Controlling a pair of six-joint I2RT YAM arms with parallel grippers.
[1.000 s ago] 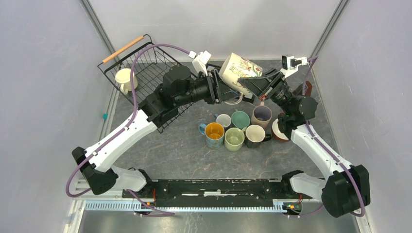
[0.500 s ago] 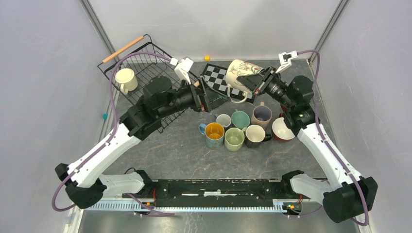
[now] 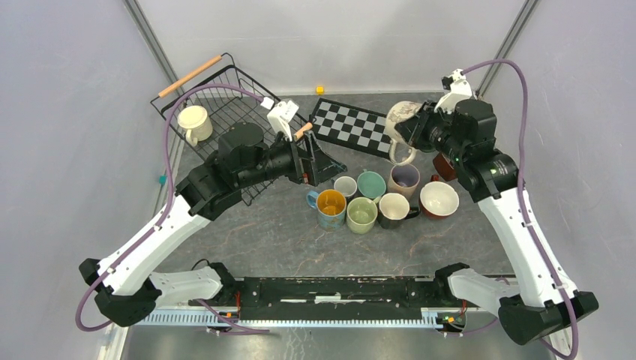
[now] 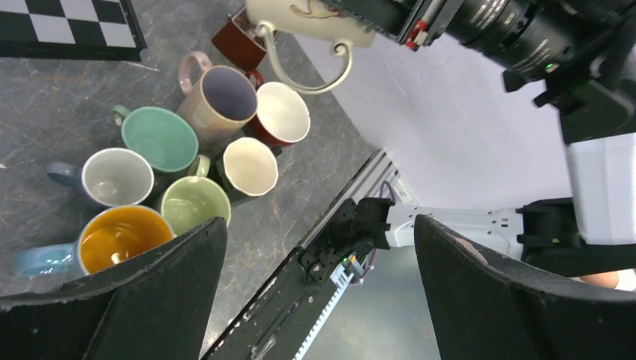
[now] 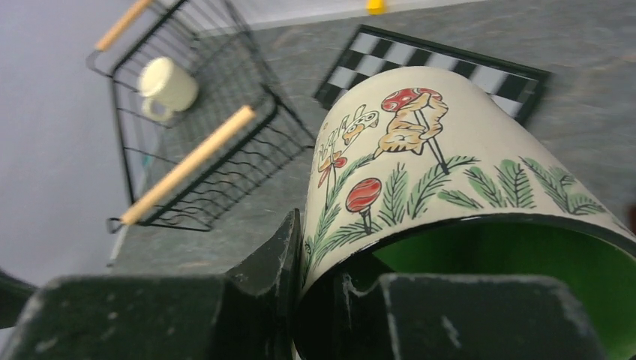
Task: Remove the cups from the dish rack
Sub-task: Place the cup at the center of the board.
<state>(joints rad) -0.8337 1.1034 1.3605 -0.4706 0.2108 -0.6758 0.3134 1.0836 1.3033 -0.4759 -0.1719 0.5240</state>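
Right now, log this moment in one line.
left gripper open, empty | right gripper shut on painted mug, lifted | rack: one cream cup inside | other cups on table

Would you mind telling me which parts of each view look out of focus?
Right wrist view: right gripper fingers blurred, painted mug sharp, dish rack softer. Left wrist view: left gripper fingers blurred, grouped cups crisp. Top view: evenly sharp.

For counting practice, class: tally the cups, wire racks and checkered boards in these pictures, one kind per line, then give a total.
Cups: 10
Racks: 1
Boards: 1
Total: 12
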